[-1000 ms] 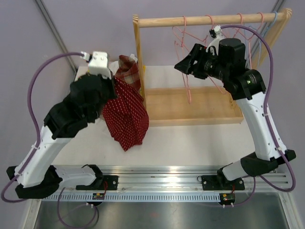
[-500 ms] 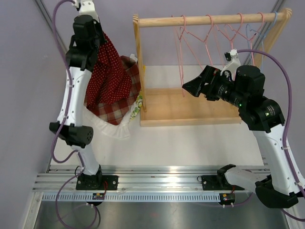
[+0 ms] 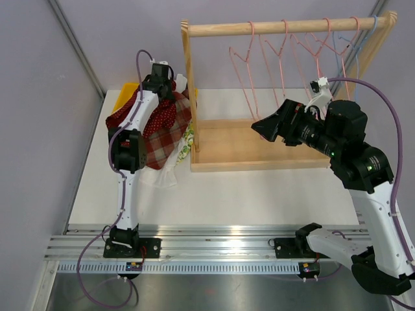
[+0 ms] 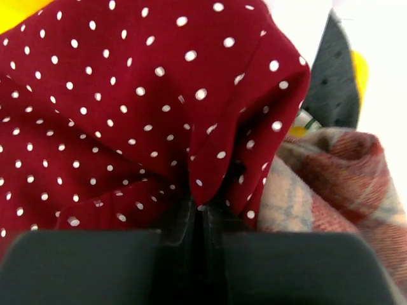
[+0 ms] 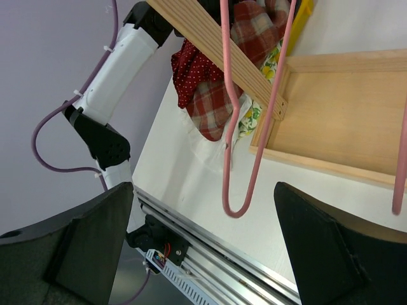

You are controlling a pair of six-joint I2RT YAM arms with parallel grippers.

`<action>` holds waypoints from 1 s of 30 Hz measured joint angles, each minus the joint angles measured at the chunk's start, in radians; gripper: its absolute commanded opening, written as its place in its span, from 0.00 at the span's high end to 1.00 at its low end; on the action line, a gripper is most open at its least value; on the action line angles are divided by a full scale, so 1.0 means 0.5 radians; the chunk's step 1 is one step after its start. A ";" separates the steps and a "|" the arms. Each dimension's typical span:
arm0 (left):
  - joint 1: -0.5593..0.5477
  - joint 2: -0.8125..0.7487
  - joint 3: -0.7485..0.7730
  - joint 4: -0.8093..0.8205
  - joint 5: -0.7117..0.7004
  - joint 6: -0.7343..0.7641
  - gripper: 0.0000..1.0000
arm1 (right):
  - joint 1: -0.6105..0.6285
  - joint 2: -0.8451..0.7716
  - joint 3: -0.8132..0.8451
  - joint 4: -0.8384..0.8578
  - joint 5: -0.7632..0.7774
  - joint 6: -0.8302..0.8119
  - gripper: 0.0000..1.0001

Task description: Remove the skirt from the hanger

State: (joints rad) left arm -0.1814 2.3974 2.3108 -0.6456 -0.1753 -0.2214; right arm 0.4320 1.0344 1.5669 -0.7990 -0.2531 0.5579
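Left gripper [image 4: 200,219] near-closed at skirt [image 4: 127,95] fold — grip unclear; open fully, lift straight. Right gripper [image 5: 203,216] agape, empty.

The skirt [image 4: 114,114] is dark red with white dots, the hanger [image 5: 233,215] pink.

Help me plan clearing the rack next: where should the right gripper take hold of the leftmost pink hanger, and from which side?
I'd take the pink hanger by its lower loop, which hangs free well below the wooden rail. Come from the near, robot side, where the open right gripper faces it, jaws either side of the thin wire.
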 measured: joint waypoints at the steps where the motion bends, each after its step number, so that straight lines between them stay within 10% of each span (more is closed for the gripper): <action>1: 0.003 -0.002 -0.021 0.004 0.002 -0.005 0.39 | 0.000 -0.020 0.000 -0.002 0.001 0.001 0.00; 3: 0.008 -0.040 -0.078 0.041 -0.002 -0.027 0.01 | 0.000 -0.050 0.002 -0.021 0.002 0.000 0.00; 15: -0.091 -0.925 -0.599 0.018 -0.216 0.017 0.01 | 0.000 -0.105 0.055 -0.172 0.159 -0.018 0.00; 30: -0.344 -3.733 -2.598 0.011 -0.195 -0.019 0.01 | 0.000 -0.780 -0.639 -0.105 0.369 0.038 0.01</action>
State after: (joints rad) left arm -0.3534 0.5308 1.0119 -0.6399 -0.2729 -0.2310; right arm 0.4320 0.6445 1.2476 -0.8516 -0.0685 0.5770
